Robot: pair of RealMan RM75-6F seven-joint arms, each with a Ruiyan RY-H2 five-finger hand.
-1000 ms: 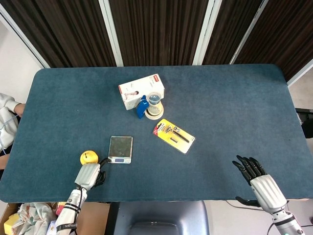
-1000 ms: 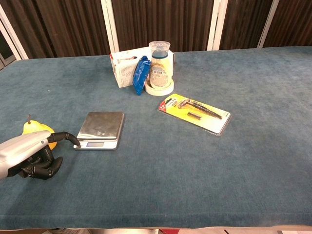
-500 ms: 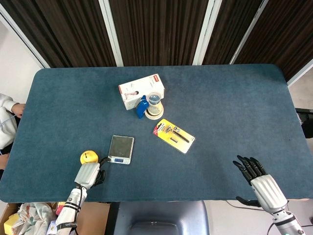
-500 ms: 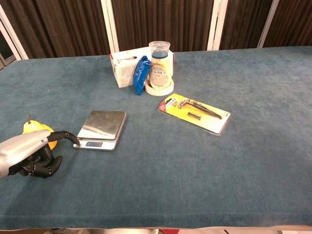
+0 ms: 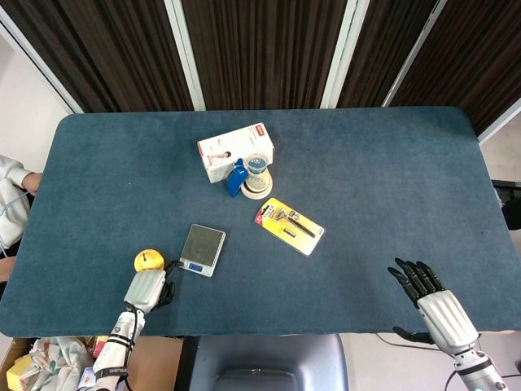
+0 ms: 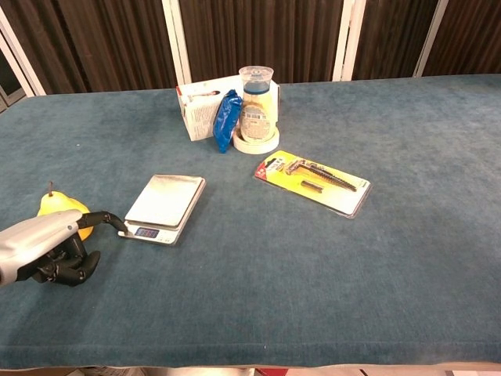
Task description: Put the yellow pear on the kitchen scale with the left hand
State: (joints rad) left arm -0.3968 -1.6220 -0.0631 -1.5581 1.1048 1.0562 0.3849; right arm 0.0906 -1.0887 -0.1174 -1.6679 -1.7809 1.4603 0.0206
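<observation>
Chest view puts the left hand [image 6: 43, 249] nearest, low at the table's [image 6: 258, 298] front-left corner, most fingers curled under on nothing and one finger stretched out so its tip touches the near-left corner of the kitchen scale [image 6: 165, 207]; it holds no object; the yellow pear [image 6: 61, 208] stands upright on the cloth just behind that hand, stalk up, just left of the scale and not on it; compared with a second ago the scale has swung round, its near-left corner staying at the fingertip and its far end moving rightward so it now lies askew to the front edge, while the pear sits where it was; I judge that the nudge has switched the scale on, though the pear is not yet grasped, and the platform has been turned slightly away from it, so the hand must draw back, open and reach behind itself for the fruit; at the front-right corner the head view shows the right hand [image 5: 430, 298] idle, fingers spread and empty; further in, toward the middle, lies a yellow blister pack [image 6: 312, 182] of tools; beyond it, toward the far edge, stand a clear lidded jar [image 6: 257, 108], a blue packet [image 6: 228, 119] leaning beside it, and a white box [image 6: 205, 106].
</observation>
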